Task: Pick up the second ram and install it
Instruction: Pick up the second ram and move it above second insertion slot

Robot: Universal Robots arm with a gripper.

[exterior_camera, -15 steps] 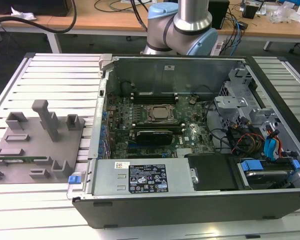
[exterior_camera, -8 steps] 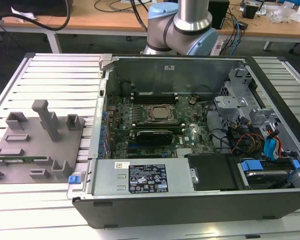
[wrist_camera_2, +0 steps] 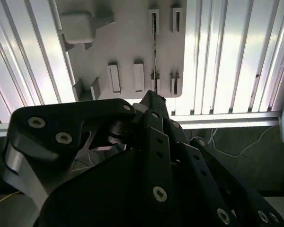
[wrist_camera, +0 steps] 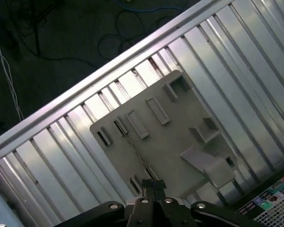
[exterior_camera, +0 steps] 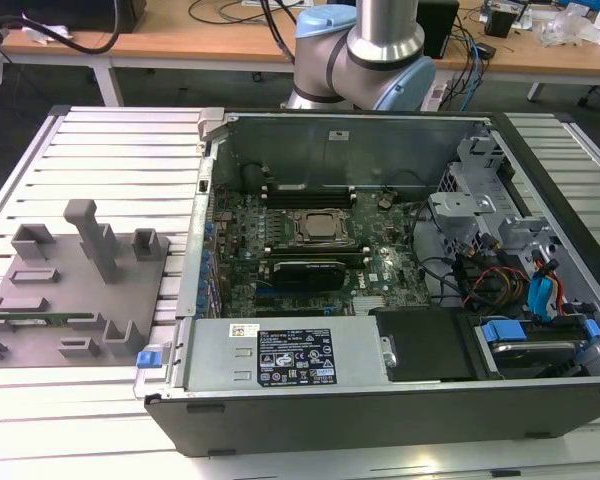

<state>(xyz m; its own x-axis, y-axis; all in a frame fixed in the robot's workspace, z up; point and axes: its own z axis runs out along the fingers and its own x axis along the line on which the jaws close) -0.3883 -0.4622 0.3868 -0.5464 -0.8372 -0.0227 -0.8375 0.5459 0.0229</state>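
Observation:
The second ram [exterior_camera: 40, 318] is a thin green strip standing on its edge in the grey tray [exterior_camera: 50, 290], at the exterior view's left. Both wrist views look down on it edge-on as a thin dark line [wrist_camera_2: 155, 52] [wrist_camera: 132, 146] held between small slot blocks. My gripper [wrist_camera_2: 154, 97] [wrist_camera: 153, 183] hangs well above the tray, its black fingertips pressed together with nothing between them. The tips line up with one end of the strip but stay apart from it.
The open computer case [exterior_camera: 380, 420] lies to the tray's right, with the motherboard [exterior_camera: 310, 240] and long black slots [exterior_camera: 305, 190] inside. Upright grey blocks [exterior_camera: 95, 235] rise from the tray. Ribbed aluminium table [exterior_camera: 110, 140] surrounds both. Cables [exterior_camera: 500, 280] fill the case's right side.

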